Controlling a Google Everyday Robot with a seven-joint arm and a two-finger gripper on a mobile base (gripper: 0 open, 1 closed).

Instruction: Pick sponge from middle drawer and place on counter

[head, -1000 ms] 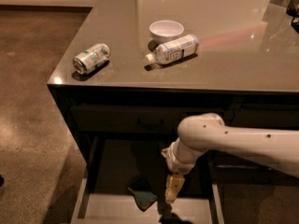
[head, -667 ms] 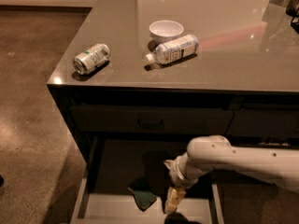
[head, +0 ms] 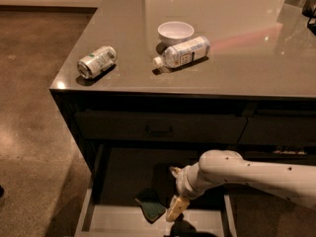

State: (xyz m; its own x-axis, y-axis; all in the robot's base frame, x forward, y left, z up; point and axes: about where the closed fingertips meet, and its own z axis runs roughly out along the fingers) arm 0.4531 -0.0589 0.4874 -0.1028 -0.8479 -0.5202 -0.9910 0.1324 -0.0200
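The sponge [head: 150, 204] lies on the pale grey floor of the open middle drawer [head: 123, 221], dark green face up with a lighter edge showing. My gripper [head: 174, 209] hangs on the white arm inside the drawer, just right of the sponge and close to it. One tan finger [head: 176, 207] points down toward the drawer floor. The counter [head: 247, 58] is the glossy grey-brown top above the dark drawer fronts.
On the counter stand a white bowl [head: 175, 32], a plastic bottle [head: 181, 52] lying on its side and a tipped can [head: 96, 61]. A shut dark drawer front with a black handle [head: 158, 130] sits above the open drawer. Brown floor lies to the left.
The arm has sunk lower and shifted a little left into the drawer, bringing the gripper nearer the sponge. The sponge has not moved.
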